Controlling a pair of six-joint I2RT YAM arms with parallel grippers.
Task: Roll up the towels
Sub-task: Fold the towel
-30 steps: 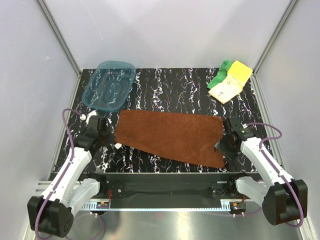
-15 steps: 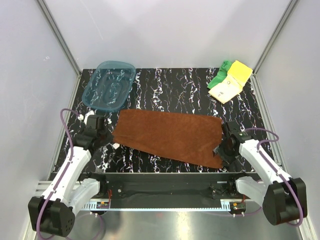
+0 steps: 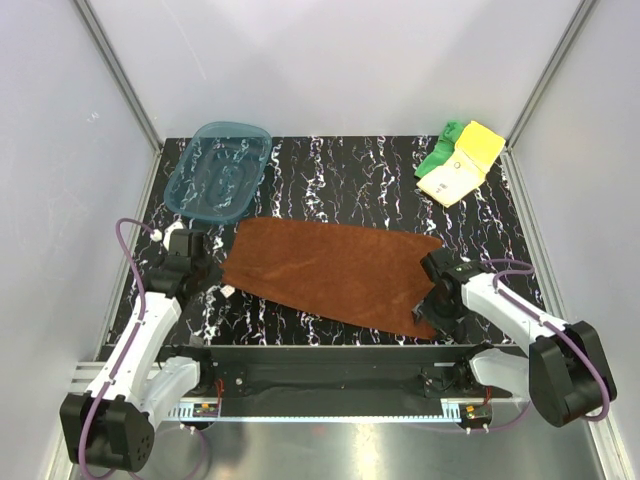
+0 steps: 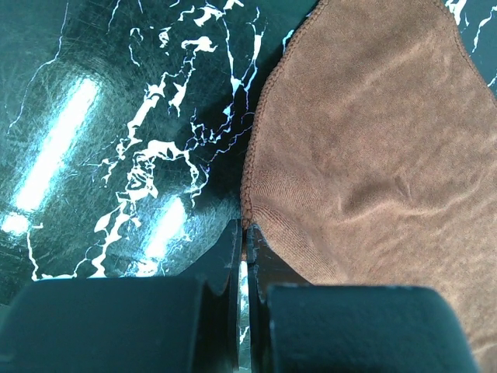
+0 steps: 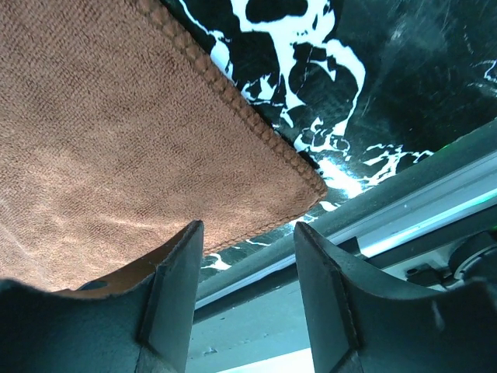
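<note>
Towel check: rust-brown towel lay spread flat, unrolled, across the near middle of the table.
My left gripper was pressed shut at its left corner, hold on cloth unclear; my right gripper stood spread over its near right corner.

Overhead: fixed high at the near side, angled down over the whole table. Wrists: very close, facing down, one at each end of the brown towel, shared with overhead.
</note>
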